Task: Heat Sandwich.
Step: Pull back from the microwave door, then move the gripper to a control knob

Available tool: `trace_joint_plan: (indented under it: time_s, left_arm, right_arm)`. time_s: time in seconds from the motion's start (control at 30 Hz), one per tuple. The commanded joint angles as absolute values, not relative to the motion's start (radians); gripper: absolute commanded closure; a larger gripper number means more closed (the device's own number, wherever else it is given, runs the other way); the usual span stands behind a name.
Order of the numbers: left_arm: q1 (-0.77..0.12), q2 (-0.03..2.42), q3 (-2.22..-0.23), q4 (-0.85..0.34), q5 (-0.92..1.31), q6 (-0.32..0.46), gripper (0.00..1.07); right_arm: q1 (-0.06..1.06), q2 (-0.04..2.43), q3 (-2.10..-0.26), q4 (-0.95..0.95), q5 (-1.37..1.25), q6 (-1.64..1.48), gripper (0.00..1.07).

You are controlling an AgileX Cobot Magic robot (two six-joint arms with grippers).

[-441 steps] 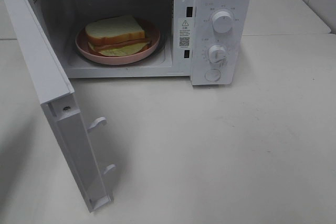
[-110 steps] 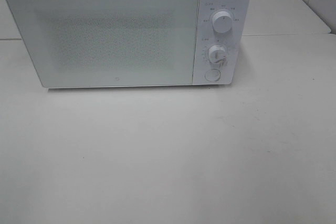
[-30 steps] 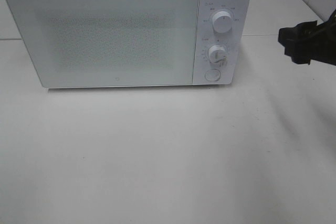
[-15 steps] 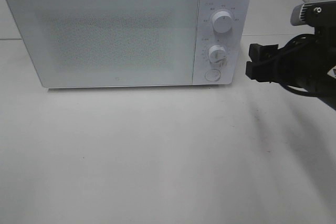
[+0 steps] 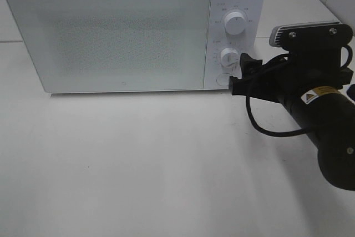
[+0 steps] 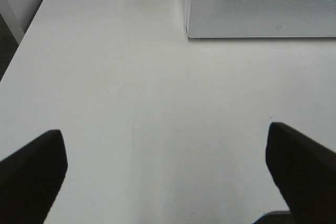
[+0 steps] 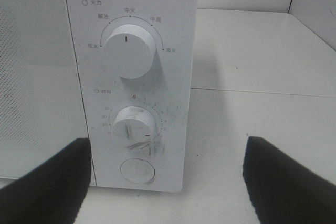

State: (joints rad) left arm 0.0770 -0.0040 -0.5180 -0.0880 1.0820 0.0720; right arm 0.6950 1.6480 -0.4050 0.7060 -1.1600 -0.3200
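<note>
Door [image 5: 122, 37] shut; my right gripper [image 5: 242, 74], fingers apart, hovers at timer knob's [image 5: 228, 58] 4 o'clock: next, grip and turn

The right tool [image 5: 238, 74] partly hides the microwave's [image 5: 111, 31] round button [image 5: 222, 80]; the left tool's [image 6: 165, 132] fingers [image 6: 31, 174] run off-frame.
</note>
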Motion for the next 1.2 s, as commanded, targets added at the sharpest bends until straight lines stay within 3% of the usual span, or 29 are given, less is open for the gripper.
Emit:
trace_joint_plan:
  time_s: [0.03, 1.2]
  left_arm:
    - [0.072, -0.025, -0.517, -0.088, 1.071, 0.068, 0.09]
    - [0.072, -0.025, -0.517, -0.088, 1.071, 0.068, 0.09]
  right_arm:
    - [0.701, 1.670, -0.431, 0.718, -1.186, -0.319, 0.31]
    - [0.662, 1.996, -0.715, 0.703, -1.206, -0.265, 0.31]
